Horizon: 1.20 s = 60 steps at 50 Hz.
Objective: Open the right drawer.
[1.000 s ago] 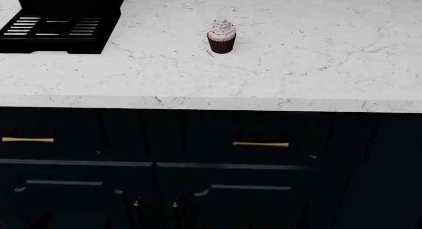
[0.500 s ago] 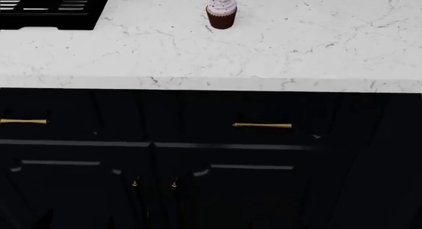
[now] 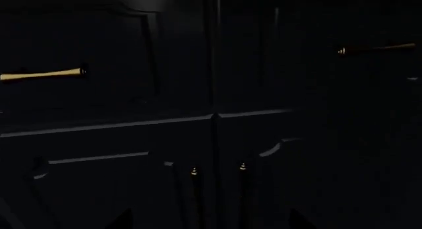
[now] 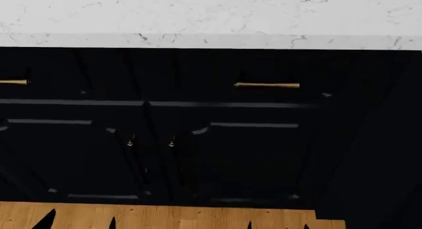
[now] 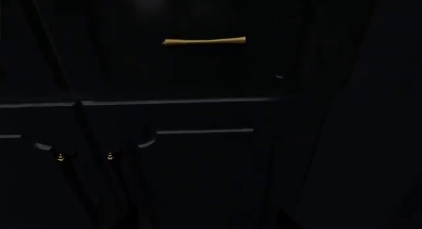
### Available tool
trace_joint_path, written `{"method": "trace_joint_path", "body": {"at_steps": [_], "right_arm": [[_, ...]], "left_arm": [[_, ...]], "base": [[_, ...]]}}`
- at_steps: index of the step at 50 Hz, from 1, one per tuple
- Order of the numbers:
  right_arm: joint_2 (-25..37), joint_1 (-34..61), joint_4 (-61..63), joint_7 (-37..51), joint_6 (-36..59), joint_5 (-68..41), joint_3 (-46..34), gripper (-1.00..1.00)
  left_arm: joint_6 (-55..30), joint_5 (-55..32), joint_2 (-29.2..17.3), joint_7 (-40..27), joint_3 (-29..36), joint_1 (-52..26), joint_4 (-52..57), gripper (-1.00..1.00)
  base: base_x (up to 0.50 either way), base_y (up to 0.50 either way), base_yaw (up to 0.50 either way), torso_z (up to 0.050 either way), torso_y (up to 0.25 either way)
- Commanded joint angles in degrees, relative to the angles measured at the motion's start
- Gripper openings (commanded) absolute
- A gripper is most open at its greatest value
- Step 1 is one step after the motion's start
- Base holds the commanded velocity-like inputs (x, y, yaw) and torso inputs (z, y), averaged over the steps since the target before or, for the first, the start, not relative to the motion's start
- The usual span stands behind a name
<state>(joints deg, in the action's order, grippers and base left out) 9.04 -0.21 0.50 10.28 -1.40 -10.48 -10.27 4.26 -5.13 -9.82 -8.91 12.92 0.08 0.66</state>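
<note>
Grippers: state unclear | right drawer (image 4: pixel 264 78) black, flush | brass handle (image 4: pixel 266 85) horiz.

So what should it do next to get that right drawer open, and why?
Probably bring the right hand forward to the brass handle of the right drawer. The drawer front sits flush and closed under the countertop, and neither hand is clearly in view near that handle.

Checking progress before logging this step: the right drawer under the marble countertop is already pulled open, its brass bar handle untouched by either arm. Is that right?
Not quite. The right drawer is shut, its front flush with the neighbouring fronts, as the head view shows. The rest holds: it sits under the marble countertop, and nothing touches its brass bar handle.
</note>
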Motion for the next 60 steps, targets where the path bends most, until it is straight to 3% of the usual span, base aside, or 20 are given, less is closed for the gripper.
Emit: {"method": "trace_joint_path", "body": {"at_steps": [1, 9, 25, 35, 60], "right_arm": [[0.32, 0.25, -0.63, 0.2, -0.4, -0.35, -0.46, 1.0], [0.53, 0.18, -0.86, 0.36, -0.71, -0.66, -0.7, 1.0], [0.94, 0.41, -1.02, 0.83, -1.01, -1.25, -1.04, 1.0], [1.2, 0.38, -1.7, -0.42, -2.95, -2.45, -1.34, 1.0], [1.88, 0.14, -0.78, -0.1, -2.84, -3.42, -2.3, 1.0]], "left_arm": [[0.49, -0.91, -0.24, -0.05, 0.23, -0.16, -0.39, 1.0], [0.46, -1.21, -0.44, -0.57, 0.22, -0.06, 0.11, 1.0], [-1.86, -2.34, -0.66, -1.61, 0.35, -0.17, 1.16, 1.0], [1.15, -3.87, -0.72, -0.81, 0.21, -0.14, -0.25, 1.0], [0.53, -3.58, -1.34, -2.24, 1.03, -0.36, 0.06, 1.0]], "base": [[-0.01, 0.0, 0.0, 0.004, -0.213], [0.0, 0.0, 0.0, 0.004, -0.206], [0.0, 0.0, 0.0, 0.0, 0.0], [0.0, 0.0, 0.0, 0.0, 0.0], [0.25, 0.0, 0.0, 0.0, 0.0]]}}
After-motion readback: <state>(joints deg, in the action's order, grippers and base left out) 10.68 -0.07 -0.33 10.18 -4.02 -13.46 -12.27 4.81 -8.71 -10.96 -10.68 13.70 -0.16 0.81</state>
